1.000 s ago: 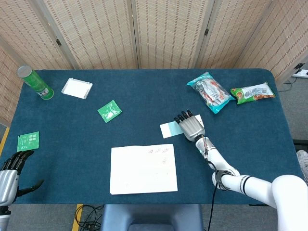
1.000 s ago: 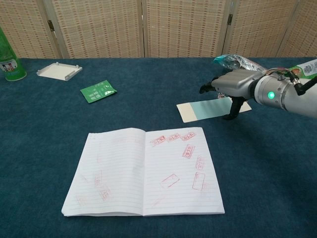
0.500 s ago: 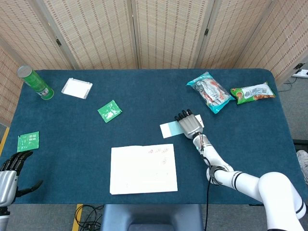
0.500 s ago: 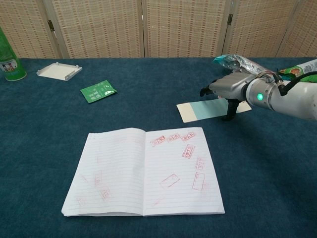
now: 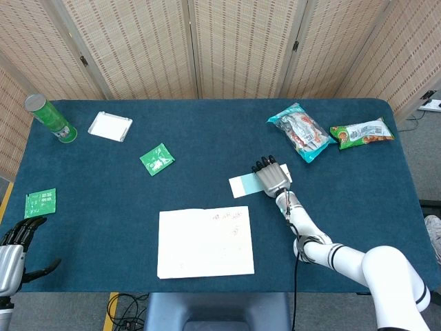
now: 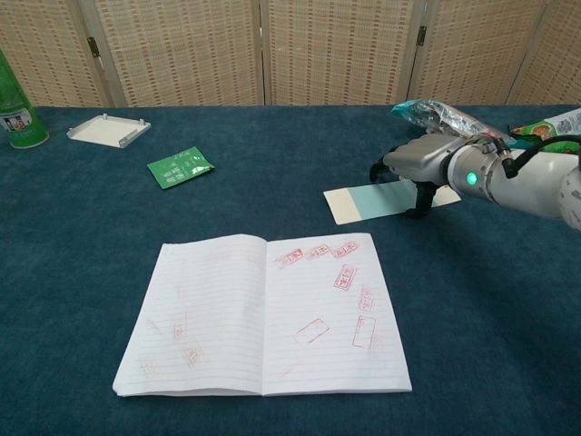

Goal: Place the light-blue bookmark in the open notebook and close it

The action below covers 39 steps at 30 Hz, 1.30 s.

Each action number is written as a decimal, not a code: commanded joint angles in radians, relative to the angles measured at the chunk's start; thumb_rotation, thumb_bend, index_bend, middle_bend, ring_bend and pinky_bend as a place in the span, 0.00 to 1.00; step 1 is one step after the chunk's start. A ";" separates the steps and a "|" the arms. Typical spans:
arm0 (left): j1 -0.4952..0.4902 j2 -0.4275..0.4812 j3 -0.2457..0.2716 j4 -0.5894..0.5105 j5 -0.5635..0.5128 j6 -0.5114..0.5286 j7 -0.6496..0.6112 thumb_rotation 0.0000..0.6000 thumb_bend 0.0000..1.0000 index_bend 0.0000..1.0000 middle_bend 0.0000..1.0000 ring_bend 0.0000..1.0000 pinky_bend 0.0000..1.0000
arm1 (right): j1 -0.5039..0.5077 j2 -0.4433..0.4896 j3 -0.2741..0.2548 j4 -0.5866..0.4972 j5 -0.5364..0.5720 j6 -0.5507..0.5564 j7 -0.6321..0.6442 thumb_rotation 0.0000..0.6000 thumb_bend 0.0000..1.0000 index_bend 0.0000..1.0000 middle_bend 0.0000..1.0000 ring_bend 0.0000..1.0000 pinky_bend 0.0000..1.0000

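The light-blue bookmark (image 5: 242,185) (image 6: 371,201) lies flat on the blue table, just beyond the open notebook's right page. That notebook (image 5: 204,242) (image 6: 263,314) lies near the front edge, its right page carrying red stamps. My right hand (image 5: 271,176) (image 6: 421,164) sits low over the bookmark's right end with fingers spread above it and the thumb down at the near edge; the strip stays flat and nothing is lifted. At the front left corner my left hand (image 5: 14,251) hangs off the table with fingers apart and holds nothing.
A green can (image 5: 52,118) (image 6: 16,107) and a white tray (image 5: 110,126) (image 6: 109,130) stand far left. A green packet (image 5: 157,159) (image 6: 181,167) lies mid-left, another (image 5: 40,203) near the left edge. Two snack bags (image 5: 301,132) (image 5: 362,132) lie behind my right hand.
My right hand has shifted slightly left and lower over the bookmark's right end. The bookmark and notebook have not moved. My left hand has stayed still.
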 commanded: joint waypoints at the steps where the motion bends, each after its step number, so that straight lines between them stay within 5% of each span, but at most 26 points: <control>1: 0.000 0.000 0.000 0.000 0.000 -0.001 0.000 1.00 0.17 0.18 0.20 0.14 0.22 | 0.001 -0.002 -0.003 0.003 -0.001 0.000 0.004 1.00 0.27 0.18 0.11 0.00 0.08; 25: 0.003 0.002 -0.001 -0.002 0.002 -0.005 -0.001 1.00 0.17 0.18 0.20 0.14 0.22 | -0.007 -0.011 -0.010 0.022 -0.047 0.020 0.055 1.00 0.29 0.25 0.14 0.00 0.08; 39: 0.002 0.007 -0.003 -0.007 0.001 -0.011 0.001 1.00 0.17 0.18 0.20 0.14 0.22 | -0.008 0.072 -0.003 -0.082 -0.147 0.056 0.103 1.00 0.30 0.26 0.15 0.00 0.08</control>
